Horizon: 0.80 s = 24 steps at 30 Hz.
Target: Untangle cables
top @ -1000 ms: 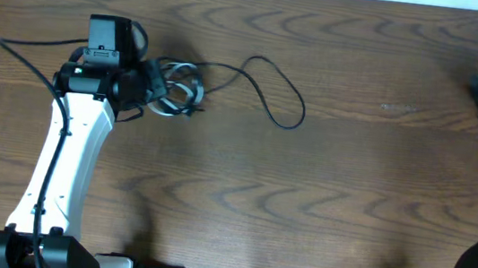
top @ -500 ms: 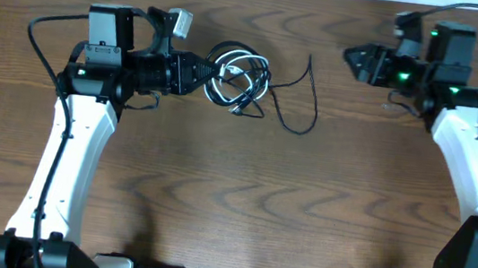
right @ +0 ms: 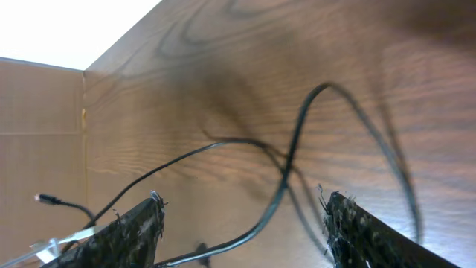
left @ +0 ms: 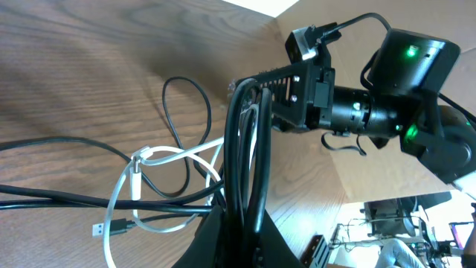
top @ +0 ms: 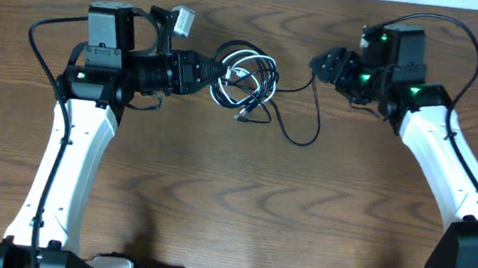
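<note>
the left gripper (top: 214, 70) is shut tight on the cables (top: 245, 79). the cables sit in a messy bunch near the far edge of the table (top: 213, 203), a bit left of the middle. black loops go round and round, and one white cable (top: 249, 61) winds through them. a small plug end (top: 243, 116) pokes out near the bottom of the bunch. more to the right, one loose black strand (top: 316, 125) swings out in a big curve above the wood. at the far right, the right gripper (top: 317, 64) is wide open and holds nothing. it is close to the top of that loose strand.

i think the job is only at the start. the bunch is one knot, and no cable lies by itself yet. the right gripper needs to catch a strand and pull it free.

the top camera shows both arms and the whole bunch. the left wrist camera shows what the top one hides: the black cords run right into the shut jaws, and the white cable (left: 171, 160) makes a loop beside them. the right wrist camera shows the gap of the right gripper (right: 239, 199) with nothing held in it, and the black strand (right: 297, 141) above the wood ahead.
</note>
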Each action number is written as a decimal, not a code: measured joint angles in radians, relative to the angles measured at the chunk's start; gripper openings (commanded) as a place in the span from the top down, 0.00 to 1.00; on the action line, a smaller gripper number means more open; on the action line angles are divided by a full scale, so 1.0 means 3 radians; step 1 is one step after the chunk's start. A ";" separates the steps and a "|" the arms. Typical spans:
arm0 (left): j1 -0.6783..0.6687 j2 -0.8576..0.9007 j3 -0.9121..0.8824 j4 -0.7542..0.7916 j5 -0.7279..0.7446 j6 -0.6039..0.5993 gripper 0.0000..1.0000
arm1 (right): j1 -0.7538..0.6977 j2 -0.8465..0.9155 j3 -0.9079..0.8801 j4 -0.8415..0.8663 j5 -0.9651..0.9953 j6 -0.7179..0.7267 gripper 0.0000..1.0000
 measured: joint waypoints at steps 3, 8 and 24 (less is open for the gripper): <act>0.0000 0.0000 0.0000 0.0000 -0.0018 -0.0001 0.93 | 0.0095 0.0014 0.0000 0.0034 0.0025 0.0135 0.34; 0.0000 0.0000 0.0000 0.0000 -0.0019 -0.0001 0.93 | 0.0245 0.0221 0.0000 0.0113 0.0056 0.0304 0.37; 0.0003 0.0000 0.0000 -0.0001 -0.0237 -0.0003 0.93 | 0.0257 0.0687 0.0006 0.0019 0.0127 -0.0011 0.99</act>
